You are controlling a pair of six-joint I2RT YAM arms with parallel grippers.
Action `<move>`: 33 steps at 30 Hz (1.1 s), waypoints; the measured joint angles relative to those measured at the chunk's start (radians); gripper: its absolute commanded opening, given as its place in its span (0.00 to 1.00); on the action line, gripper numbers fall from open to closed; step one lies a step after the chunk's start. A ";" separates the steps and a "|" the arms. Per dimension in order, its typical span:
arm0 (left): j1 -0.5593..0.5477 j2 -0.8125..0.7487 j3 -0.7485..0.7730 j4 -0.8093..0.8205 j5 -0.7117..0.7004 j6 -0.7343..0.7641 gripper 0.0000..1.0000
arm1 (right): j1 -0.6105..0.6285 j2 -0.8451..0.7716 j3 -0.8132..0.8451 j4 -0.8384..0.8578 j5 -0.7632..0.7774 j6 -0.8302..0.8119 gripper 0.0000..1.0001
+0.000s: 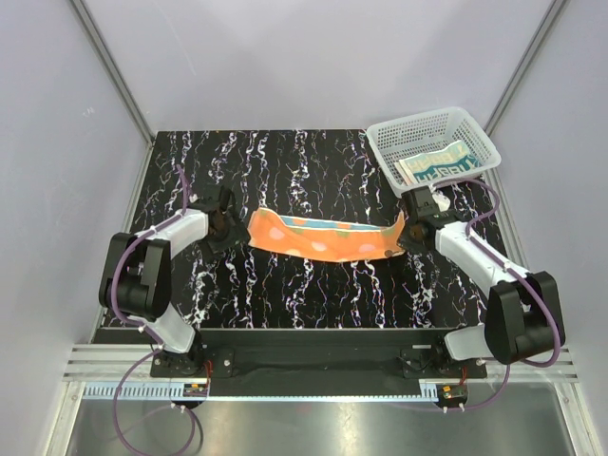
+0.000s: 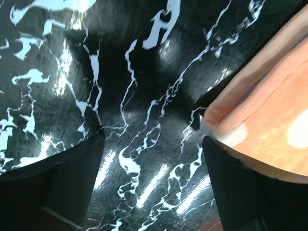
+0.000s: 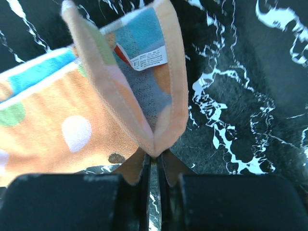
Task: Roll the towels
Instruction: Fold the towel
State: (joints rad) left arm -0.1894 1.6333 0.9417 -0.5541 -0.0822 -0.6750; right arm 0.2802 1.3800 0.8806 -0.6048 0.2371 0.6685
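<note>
The orange towel (image 1: 328, 237), with blue, green and yellow patches and dots, lies folded into a long band across the middle of the black marble table. My right gripper (image 1: 410, 228) is shut on its right end. In the right wrist view the pinched edge (image 3: 155, 149) folds up from my closed jaws, with a white label showing. My left gripper (image 1: 228, 228) is open at the towel's left end. In the left wrist view the towel (image 2: 269, 120) lies just beside my right finger (image 2: 236, 183), with only bare table between the jaws. The cream "RABBIT" towel (image 1: 437, 163) lies in the basket.
The white mesh basket (image 1: 475, 133) stands at the table's back right corner, just behind my right gripper. Grey walls and metal frame posts surround the table (image 1: 313, 171). The arm bases sit at the near edge.
</note>
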 measured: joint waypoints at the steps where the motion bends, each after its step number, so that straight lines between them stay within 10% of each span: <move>1: 0.000 0.001 0.000 0.010 0.002 -0.003 0.89 | 0.000 0.000 0.013 -0.007 0.006 -0.007 0.03; 14: -0.001 -0.041 -0.079 0.245 0.133 -0.054 0.88 | 0.000 0.000 0.058 -0.069 0.018 -0.048 0.03; 20: -0.005 0.002 -0.077 0.340 0.201 -0.076 0.63 | 0.000 0.000 0.058 -0.071 0.017 -0.052 0.02; 26: -0.033 0.081 -0.057 0.428 0.259 -0.113 0.17 | 0.000 0.000 0.058 -0.074 0.019 -0.065 0.01; 33: -0.050 0.074 -0.061 0.404 0.264 -0.121 0.13 | 0.000 0.006 0.137 -0.130 0.033 -0.115 0.00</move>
State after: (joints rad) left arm -0.2394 1.7069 0.8806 -0.1505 0.1822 -0.7956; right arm 0.2806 1.3865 1.0176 -0.7345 0.2699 0.5537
